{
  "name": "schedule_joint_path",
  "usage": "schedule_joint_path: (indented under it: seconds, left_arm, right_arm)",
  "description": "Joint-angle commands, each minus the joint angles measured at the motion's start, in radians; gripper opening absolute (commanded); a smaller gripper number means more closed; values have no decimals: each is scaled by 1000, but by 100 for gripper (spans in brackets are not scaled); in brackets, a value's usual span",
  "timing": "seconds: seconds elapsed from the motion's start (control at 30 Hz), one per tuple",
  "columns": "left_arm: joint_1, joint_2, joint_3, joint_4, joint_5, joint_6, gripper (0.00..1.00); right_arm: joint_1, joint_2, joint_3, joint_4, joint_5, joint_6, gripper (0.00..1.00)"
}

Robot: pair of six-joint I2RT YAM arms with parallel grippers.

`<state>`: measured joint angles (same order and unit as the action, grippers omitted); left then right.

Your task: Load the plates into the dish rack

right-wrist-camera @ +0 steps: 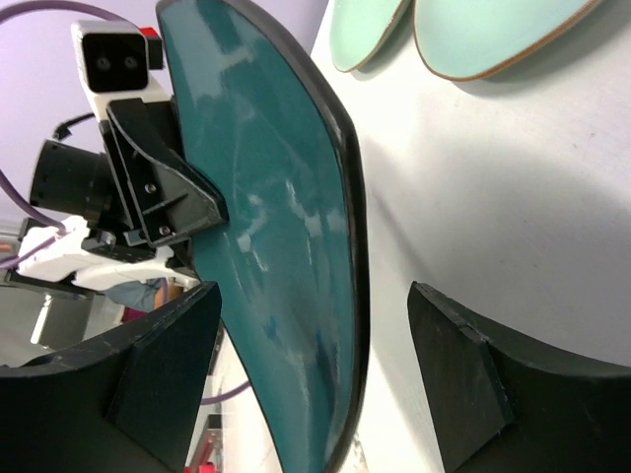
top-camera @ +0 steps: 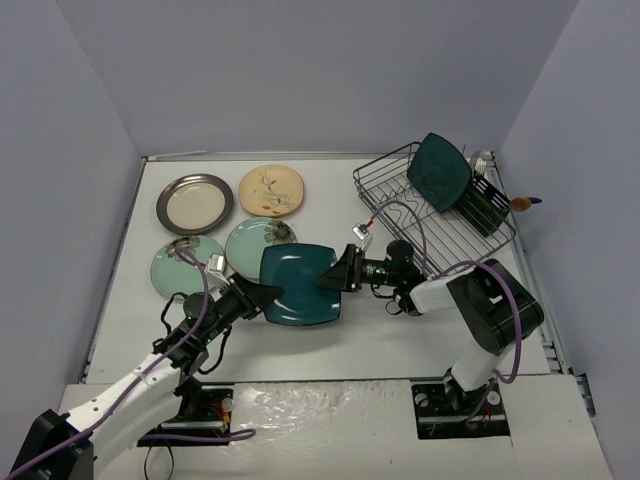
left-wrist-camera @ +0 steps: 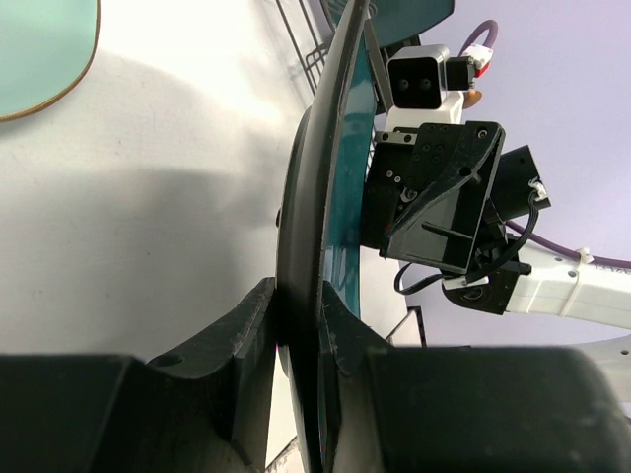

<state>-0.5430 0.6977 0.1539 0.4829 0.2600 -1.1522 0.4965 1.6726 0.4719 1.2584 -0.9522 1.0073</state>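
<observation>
The left gripper's [top-camera: 262,297] fingers [left-wrist-camera: 251,325] are pinched narrow on one rim of a teal plate [top-camera: 300,285]. The right gripper's [top-camera: 335,275] fingers [right-wrist-camera: 463,365] stand wide, straddling the opposite rim, with a plain gap on one side and no pad seen pressing. Largest on the desk is the rack [top-camera: 392,190] in the far right corner. It has a second teal plate [top-camera: 438,170] propped on edge in it, just beside the caddy [top-camera: 485,205] at the rack's right end. Four more plates lie flat toward the far left corner: a grey-rimmed one [top-camera: 194,203] and a floral one [top-camera: 271,190] farther back, and two mint ones [top-camera: 187,265] nearer. The held plate sits over the middle of the desk, nearer the near edge than the rack is, and seems clear of the surface. I judge it rigid, fairly heavy for a two-finger pinch, glazed and so slippery, and likely to chip or break if dropped. The raised rim is the only sensible place to take hold, with the fingers set well over the lip so the plate cannot swing. Held from one side alone it would tend to droop, so the right fingers should probably close firmly before the left ones let go
</observation>
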Motion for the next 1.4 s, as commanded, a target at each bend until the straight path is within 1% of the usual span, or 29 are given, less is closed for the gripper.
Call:
schedule_joint_path:
  seconds: [0.0, 0.1, 0.3, 0.43, 0.5, 0.57, 0.63, 0.67, 0.73, 0.77, 0.83, 0.87, 0.9, 0.93, 0.97, 1.0, 1.03, 1.1, 1.2, 1.27, 1.3, 1.37]
  left_arm:
    - [-3, 1, 124, 265, 11, -30, 0]
    - [-3, 2, 125, 266, 11, -29, 0]
    - [-3, -14, 108, 253, -4, -28, 0]
    - [-2, -30, 103, 214, -18, -19, 0]
    - [-2, -35, 99, 196, -24, -12, 0]
    - [-2, -38, 96, 179, -30, -9, 0]
    - [-1, -39, 95, 151, -41, 6, 0]
    - [0, -41, 97, 112, -47, 14, 2]
    - [0, -47, 98, 74, -58, 26, 8]
    - [0, -51, 100, 38, -61, 34, 19]
    - [-1, -70, 120, -40, -73, 52, 29]
    - [-2, -80, 130, -76, -78, 63, 34]
    - [-2, -90, 141, -104, -81, 77, 40]
    - [-2, -96, 151, -132, -86, 86, 45]
    - [-1, -100, 163, -163, -92, 91, 48]
    - [0, -111, 180, -201, -100, 106, 56]
    - [0, -118, 192, -226, -105, 116, 63]
    - [0, -125, 217, -278, -115, 137, 72]
    - [2, -126, 282, -372, -132, 188, 84]
    - [2, -123, 332, -472, -146, 229, 88]
    - [3, -119, 387, -536, -173, 276, 91]
    - [2, -107, 484, -659, -227, 357, 94]
  right_arm:
    - [9, -43, 60, 469, -35, 24, 67]
    - [8, -64, 60, 467, -36, 27, 55]
    - [7, -105, 54, 463, -26, 33, 24]
    - [6, -134, 53, 459, -19, 40, 13]
    - [5, -159, 54, 450, -17, 37, 4]
    - [5, -178, 56, 430, -14, 33, 0]
    - [0, -208, 54, 417, -12, 31, 0]
    - [-4, -223, 56, 393, -8, 31, 0]
    - [-7, -263, 67, 352, 0, 20, 0]
    - [-9, -284, 72, 325, 1, 7, 0]
    - [-11, -362, 111, 137, 22, -113, 0]
    - [-12, -404, 132, 18, 34, -176, 0]
    - [-12, -450, 153, -148, 50, -246, 0]
    - [-12, -480, 167, -256, 68, -290, 0]
    - [-12, -495, 186, -325, 94, -334, 0]
    - [-13, -534, 236, -510, 126, -453, 0]
    - [-15, -561, 264, -602, 145, -511, 0]
    - [-18, -598, 306, -707, 180, -577, 0]
    - [-19, -627, 381, -873, 262, -685, 0]
    - [-22, -629, 431, -964, 322, -746, 0]
    - [-25, -626, 475, -1028, 375, -794, 0]
    - [-34, -611, 550, -1102, 439, -848, 0]
